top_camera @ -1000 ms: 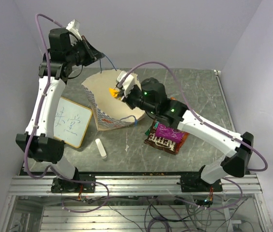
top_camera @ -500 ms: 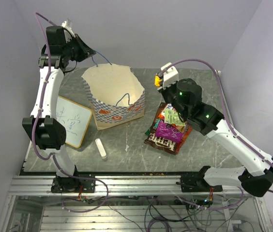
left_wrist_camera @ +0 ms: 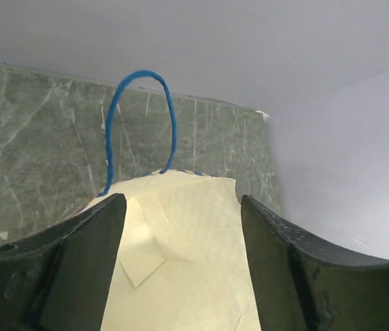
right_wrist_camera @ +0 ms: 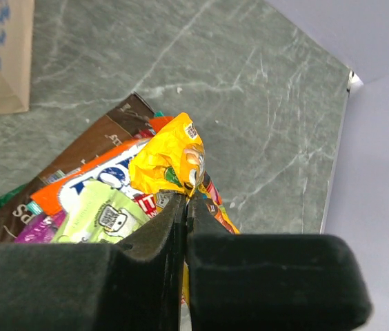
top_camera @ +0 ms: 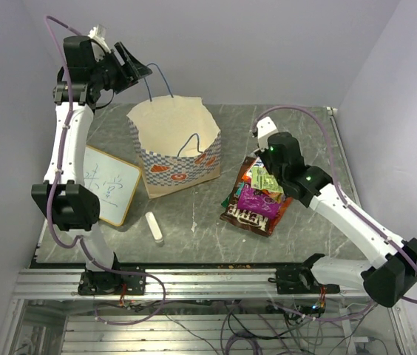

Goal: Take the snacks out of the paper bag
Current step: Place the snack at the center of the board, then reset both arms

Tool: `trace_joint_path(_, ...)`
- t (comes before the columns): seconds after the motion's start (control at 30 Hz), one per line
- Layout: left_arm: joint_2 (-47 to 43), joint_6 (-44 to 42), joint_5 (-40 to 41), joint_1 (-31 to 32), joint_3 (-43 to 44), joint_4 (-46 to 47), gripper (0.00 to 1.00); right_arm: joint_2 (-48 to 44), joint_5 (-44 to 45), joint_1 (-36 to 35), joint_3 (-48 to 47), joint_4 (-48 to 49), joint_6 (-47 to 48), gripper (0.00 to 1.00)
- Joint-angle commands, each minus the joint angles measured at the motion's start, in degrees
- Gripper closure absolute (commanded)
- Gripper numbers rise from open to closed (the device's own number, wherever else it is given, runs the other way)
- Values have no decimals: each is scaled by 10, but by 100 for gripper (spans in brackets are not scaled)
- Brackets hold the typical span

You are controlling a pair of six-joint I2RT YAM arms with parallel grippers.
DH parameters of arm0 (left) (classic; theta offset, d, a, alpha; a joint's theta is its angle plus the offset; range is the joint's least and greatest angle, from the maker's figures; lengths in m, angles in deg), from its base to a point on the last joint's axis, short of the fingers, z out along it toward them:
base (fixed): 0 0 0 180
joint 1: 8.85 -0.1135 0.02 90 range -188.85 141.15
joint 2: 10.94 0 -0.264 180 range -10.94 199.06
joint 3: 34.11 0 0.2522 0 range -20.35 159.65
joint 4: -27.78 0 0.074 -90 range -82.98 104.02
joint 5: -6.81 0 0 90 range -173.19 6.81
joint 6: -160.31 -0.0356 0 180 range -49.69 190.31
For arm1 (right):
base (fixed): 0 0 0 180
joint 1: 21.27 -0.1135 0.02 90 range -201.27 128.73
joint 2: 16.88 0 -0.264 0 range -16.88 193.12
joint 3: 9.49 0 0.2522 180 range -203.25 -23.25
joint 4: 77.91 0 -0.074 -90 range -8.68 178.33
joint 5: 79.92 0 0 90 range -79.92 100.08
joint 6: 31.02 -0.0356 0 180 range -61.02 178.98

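Note:
The paper bag (top_camera: 173, 151) stands upright mid-table, mouth open, one blue cord handle (top_camera: 161, 78) sticking up at its far rim. My left gripper (top_camera: 143, 69) hangs open high behind that rim; in the left wrist view the cream bag wall (left_wrist_camera: 181, 276) lies between the spread fingers (left_wrist_camera: 84, 255) and the blue handle (left_wrist_camera: 141, 117) loops free ahead. My right gripper (right_wrist_camera: 187, 200) is shut on a crumpled yellow packet (right_wrist_camera: 169, 153), just over the pile of snacks (top_camera: 256, 198): brown, purple, green-with-face (right_wrist_camera: 98, 217) and orange-white packets. The bag's inside shows cream paper.
A wood-framed whiteboard (top_camera: 109, 185) lies left of the bag, and a small white cylinder (top_camera: 154, 227) lies in front of it. The table's right edge (top_camera: 345, 170) runs close beside the pile. Walls close in the back and sides.
My left gripper has opened and let go of the blue handle. My right arm has carried the yellow packet out of the bag and rightward to the pile.

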Motion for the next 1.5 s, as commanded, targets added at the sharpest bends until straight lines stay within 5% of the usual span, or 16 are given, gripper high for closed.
trace_joint_path(0.0, -37, 4, -19, -13, 20, 1, 20, 11, 4, 17, 16, 23, -2, 100)
trace_joint_path(0.17, -57, -22, 1, -13, 21, -26, 16, 8, -7, 19, 36, 25, -17, 100)
trace_joint_path(0.23, -69, -32, 19, -13, 24, -42, 3, 5, 1, 20, 62, 37, -17, 100)
trace_joint_path(0.43, -114, -19, 28, -13, -6, -45, 2, 25, 6, 26, 52, 23, -23, 99)
trace_joint_path(0.93, -219, -28, 24, -13, -14, -164, 4, -3, 1, 26, -148, -171, -133, 0)
trace_joint_path(1.13, -247, -18, 9, -13, 1, -195, 5, -9, -5, 26, -287, -287, -235, 0)
trace_joint_path(1.47, -332, -29, 7, -13, 6, -183, 5, -142, -58, 26, -385, -285, -307, 0)
